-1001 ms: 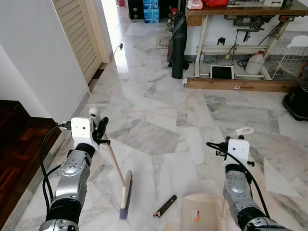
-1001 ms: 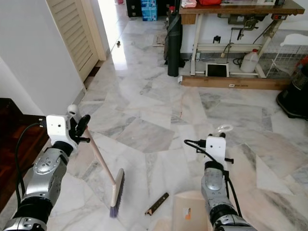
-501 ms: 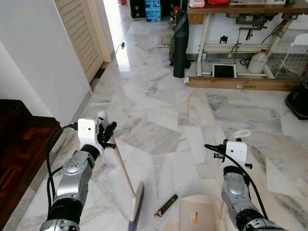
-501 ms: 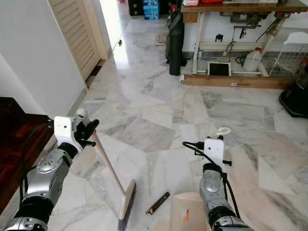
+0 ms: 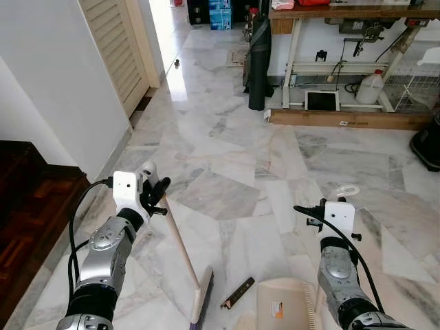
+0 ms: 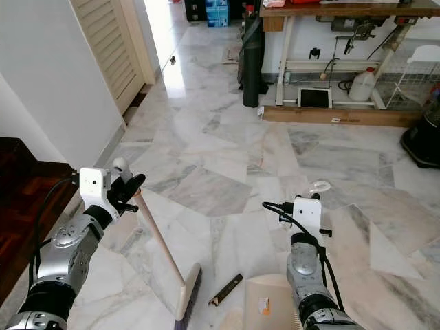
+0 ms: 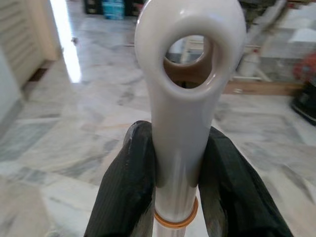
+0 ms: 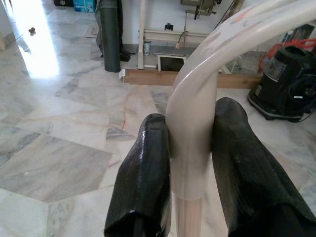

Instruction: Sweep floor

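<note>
Nearest the robot, low in the head views: dustpan (image 5: 283, 308) flat on the marble floor (image 5: 227, 158), mouth facing the brush end of the broom (image 5: 201, 303). A dark stick-like scrap (image 5: 237, 293) lies between brush and pan, just beside the pan edge, touching neither as far as I can tell.

Left gripper (image 7: 177, 190) is clenched on the broom's pale plastic handle, just under the hanging loop; fingers (image 7: 129, 187) press either side. The shaft slants down toward the middle, with the bristles on the floor. Right gripper (image 8: 190, 163) is clamped on the dustpan's upright handle, below the curved top.

Handling, by judgement — both tools look light and rigid, and the plastic is glossy, so probably slippery and liable to twist in a two-finger pinch. Such a high hold gives reach but weak leverage; lower on the shaft would steady it. The scrap looks light and stiff — should slide easily on polished marble, may skid past.

Further off: louvred door (image 5: 113, 48), wooden workbench (image 5: 344, 14), white jug (image 5: 369, 88) underneath.
</note>
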`<state>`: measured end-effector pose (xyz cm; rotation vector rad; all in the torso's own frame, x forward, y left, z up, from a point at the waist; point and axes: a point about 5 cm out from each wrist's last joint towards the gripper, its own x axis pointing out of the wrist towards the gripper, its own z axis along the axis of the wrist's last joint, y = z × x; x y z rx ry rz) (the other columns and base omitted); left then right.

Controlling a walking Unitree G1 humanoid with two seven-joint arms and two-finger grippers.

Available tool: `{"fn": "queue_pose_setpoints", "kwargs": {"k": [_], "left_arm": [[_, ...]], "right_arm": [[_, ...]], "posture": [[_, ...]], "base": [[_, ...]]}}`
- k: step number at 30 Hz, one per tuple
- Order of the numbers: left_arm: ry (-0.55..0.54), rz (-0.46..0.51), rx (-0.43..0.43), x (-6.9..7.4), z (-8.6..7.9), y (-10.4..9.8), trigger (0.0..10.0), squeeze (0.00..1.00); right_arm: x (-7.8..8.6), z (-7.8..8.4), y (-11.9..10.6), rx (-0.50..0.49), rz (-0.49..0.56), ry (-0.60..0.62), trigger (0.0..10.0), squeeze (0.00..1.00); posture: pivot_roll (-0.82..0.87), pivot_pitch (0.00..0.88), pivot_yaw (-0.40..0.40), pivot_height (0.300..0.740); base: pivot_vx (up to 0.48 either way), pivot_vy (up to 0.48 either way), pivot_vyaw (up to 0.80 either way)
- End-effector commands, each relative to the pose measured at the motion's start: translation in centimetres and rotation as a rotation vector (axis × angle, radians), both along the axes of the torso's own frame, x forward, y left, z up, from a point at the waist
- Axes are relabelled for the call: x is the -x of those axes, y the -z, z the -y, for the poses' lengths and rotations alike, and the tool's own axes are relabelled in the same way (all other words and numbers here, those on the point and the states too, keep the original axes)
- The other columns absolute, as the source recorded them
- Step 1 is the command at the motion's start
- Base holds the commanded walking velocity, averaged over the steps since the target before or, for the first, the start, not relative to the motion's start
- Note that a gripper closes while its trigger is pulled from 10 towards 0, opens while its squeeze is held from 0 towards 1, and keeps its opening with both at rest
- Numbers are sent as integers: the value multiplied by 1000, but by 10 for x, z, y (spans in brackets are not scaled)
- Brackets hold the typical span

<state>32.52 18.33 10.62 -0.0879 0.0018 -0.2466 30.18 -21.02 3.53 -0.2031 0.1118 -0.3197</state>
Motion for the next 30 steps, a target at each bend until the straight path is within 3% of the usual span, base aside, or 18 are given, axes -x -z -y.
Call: {"fn": "queue_pose_setpoints", "kwargs": {"k": [1,8,14,19,30], "left_arm": [[-41,27,-39,-3,-4,-4,10000,0],[-112,9,-11,-6,-3,8,10000,0],[-216,7,-69,-11,-4,17,10000,0],[-105,4,-92,-15,13,19,10000,0],[-7,-99,77,-13,23,33,10000,0]], "right_arm": [[0,-4,0,-8,3,-15,10000,0],[-1,-2,-1,-3,9,-19,10000,0],[0,2,-3,7,27,-23,10000,0],[2,4,-2,10,20,-22,10000,0],[1,-2,-1,3,16,-42,10000,0]], "posture": [[136,35,87,740],[116,36,83,740],[72,40,77,740],[69,56,73,740],[63,62,77,740]], "base": [[0,0,0],[0,0,0],[0,0,0],[0,0,0],[0,0,0]]}}
